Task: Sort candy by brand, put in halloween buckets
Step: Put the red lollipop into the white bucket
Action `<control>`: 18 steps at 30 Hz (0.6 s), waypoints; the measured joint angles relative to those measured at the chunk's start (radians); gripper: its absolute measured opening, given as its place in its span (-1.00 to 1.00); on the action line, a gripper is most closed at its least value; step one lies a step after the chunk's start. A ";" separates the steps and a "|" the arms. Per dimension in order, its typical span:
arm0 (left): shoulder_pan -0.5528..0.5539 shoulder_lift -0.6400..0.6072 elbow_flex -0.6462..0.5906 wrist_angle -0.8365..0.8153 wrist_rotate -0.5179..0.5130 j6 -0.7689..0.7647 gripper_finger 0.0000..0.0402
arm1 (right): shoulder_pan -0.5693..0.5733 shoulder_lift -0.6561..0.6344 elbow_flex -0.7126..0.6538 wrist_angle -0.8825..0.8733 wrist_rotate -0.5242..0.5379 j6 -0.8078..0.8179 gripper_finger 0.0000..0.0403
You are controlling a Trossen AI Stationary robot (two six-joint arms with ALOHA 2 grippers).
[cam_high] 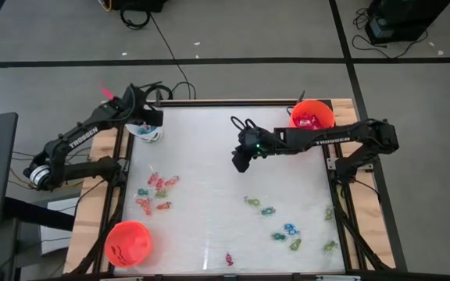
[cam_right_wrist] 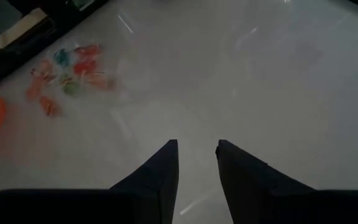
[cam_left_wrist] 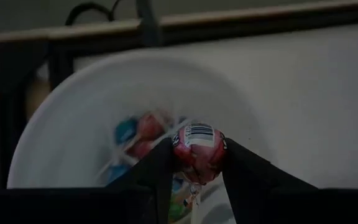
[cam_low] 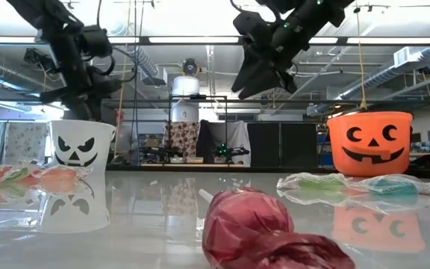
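Candy (cam_left_wrist: 199,152) clenched in left gripper (cam_left_wrist: 197,163), over white bucket (cam_left_wrist: 61,143).
Right gripper (cam_right_wrist: 197,155) w/ fingers parted, empty, above table (cam_high: 209,179) mid.

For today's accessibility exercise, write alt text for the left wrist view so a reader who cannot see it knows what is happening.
The left claw grips a round red-wrapped candy bearing a barcode, held above the open white bucket. Several red and blue wrapped candies already lie blurred inside the bucket, which stands at the corner of the pale table.

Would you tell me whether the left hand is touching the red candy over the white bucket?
Touching: the left wrist view shows both fingers pressed against the red candy.
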 joint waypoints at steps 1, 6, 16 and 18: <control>0.005 0.000 -0.012 -0.001 0.000 0.000 -0.37 | -0.010 0.000 0.000 0.000 -0.015 -0.007 -0.39; 0.006 0.004 -0.032 0.037 0.004 -0.003 -0.32 | -0.068 0.000 0.000 0.013 -0.086 -0.028 -0.39; 0.006 0.030 -0.030 0.030 0.005 0.015 0.18 | -0.097 0.014 0.000 0.037 -0.239 -0.032 -0.37; 0.006 0.019 -0.012 0.024 0.045 0.065 0.27 | -0.077 0.029 -0.001 0.030 -0.271 -0.021 -0.37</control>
